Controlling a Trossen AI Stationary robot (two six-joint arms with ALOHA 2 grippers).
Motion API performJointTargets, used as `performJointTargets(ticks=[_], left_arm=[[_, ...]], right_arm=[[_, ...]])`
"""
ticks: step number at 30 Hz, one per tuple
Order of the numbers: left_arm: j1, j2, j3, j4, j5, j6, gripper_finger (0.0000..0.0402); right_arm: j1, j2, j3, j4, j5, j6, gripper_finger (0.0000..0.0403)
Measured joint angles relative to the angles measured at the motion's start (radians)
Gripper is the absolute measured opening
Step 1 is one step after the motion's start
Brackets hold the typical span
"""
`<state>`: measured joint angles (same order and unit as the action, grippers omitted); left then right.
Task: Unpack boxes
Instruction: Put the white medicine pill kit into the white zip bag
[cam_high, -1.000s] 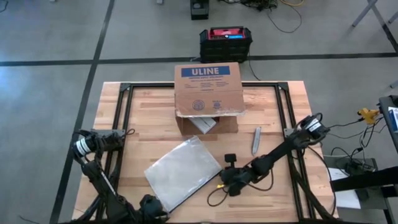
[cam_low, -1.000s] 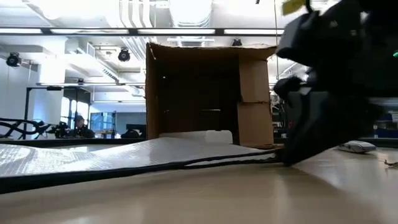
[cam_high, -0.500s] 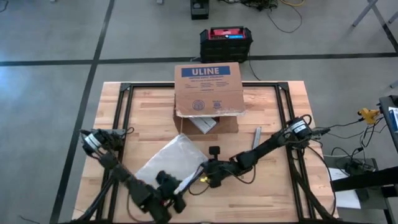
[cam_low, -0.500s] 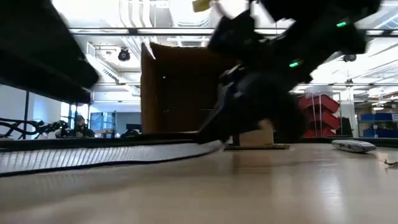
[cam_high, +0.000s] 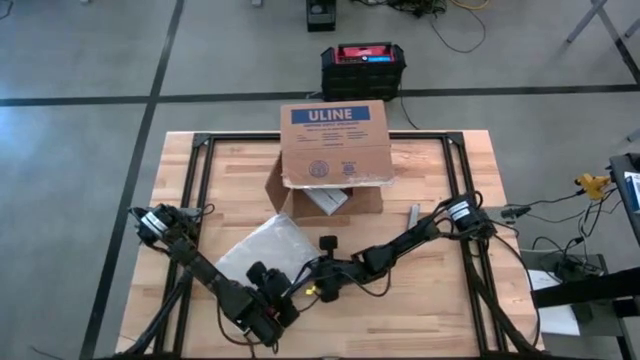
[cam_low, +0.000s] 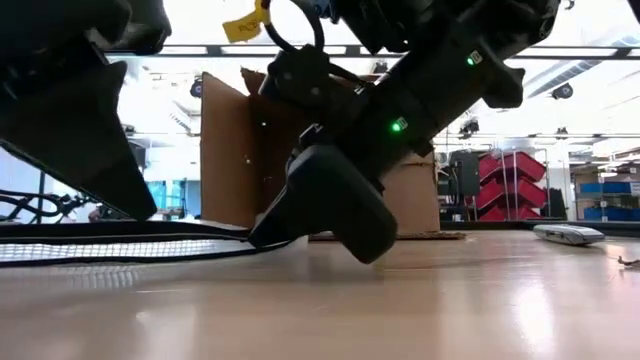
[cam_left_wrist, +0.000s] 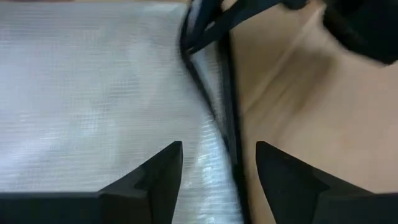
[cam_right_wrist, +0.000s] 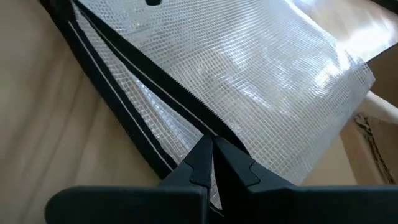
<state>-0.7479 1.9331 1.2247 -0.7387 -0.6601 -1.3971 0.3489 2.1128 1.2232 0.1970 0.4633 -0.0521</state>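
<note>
1. Dragged toward the left of the table (cam_high: 440, 300) since a second ago, the mesh zipper pouch (cam_high: 262, 250) still lies close to the ULINE cardboard box (cam_high: 335, 150).
2. Right fingers (cam_right_wrist: 214, 163) pinch shut on the pouch's black zipper edge.
3. Left fingers (cam_left_wrist: 163, 171) stand open over the pouch's near edge.
4. The box stands at the table's far middle, flaps open.
</note>
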Motion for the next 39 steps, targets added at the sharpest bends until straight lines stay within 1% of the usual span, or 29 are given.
performJointTargets(ticks=[10, 15, 19, 22, 24, 26, 28, 31, 32, 36, 39], left_arm=[[-0.002, 0.0, -0.004, -0.002, 0.02, 0.072, 0.0185], [-0.002, 0.016, -0.031, 0.031, 0.022, 0.072, 0.0182], [-0.002, 0.04, -0.068, 0.098, 0.036, 0.07, 0.0181], [-0.002, 0.041, -0.08, 0.102, 0.051, 0.025, 0.0172], [-0.002, 0.04, -0.078, 0.098, 0.053, 0.011, 0.0156], [-0.002, 0.037, -0.074, 0.09, 0.06, 0.016, 0.013], [-0.002, 0.035, -0.068, 0.085, 0.07, 0.025, 0.0092], [-0.002, 0.034, -0.059, 0.048, 0.076, 0.013, 0.0023], [-0.002, 0.034, -0.058, 0.032, 0.077, -0.005, 0.0012], [-0.001, 0.034, -0.027, -0.076, 0.083, -0.077, 0.0002], [-0.001, 0.032, 0.049, -0.191, 0.084, -0.105, 0.0001]], right_arm=[[0.002, -0.005, 0.0, -0.008, -0.021, 0.015, 0.0], [0.009, -0.007, 0.0, -0.008, -0.021, 0.015, 0.0], [0.022, -0.009, 0.0, -0.008, -0.019, 0.008, 0.0], [0.032, -0.013, 0.0, -0.009, -0.018, 0.004, 0.0], [0.037, -0.014, 0.0, -0.01, -0.018, 0.002, 0.0], [0.04, -0.017, 0.0, -0.015, -0.018, 0.001, 0.0], [0.045, -0.022, 0.0, -0.018, -0.018, -0.001, 0.0], [0.053, -0.034, 0.0, -0.025, -0.017, -0.007, 0.0], [0.058, -0.041, 0.0, -0.03, -0.017, -0.013, 0.0], [0.084, -0.086, 0.0, -0.038, -0.016, -0.036, 0.0], [0.103, -0.132, 0.0, -0.073, 0.031, -0.046, 0.0]])
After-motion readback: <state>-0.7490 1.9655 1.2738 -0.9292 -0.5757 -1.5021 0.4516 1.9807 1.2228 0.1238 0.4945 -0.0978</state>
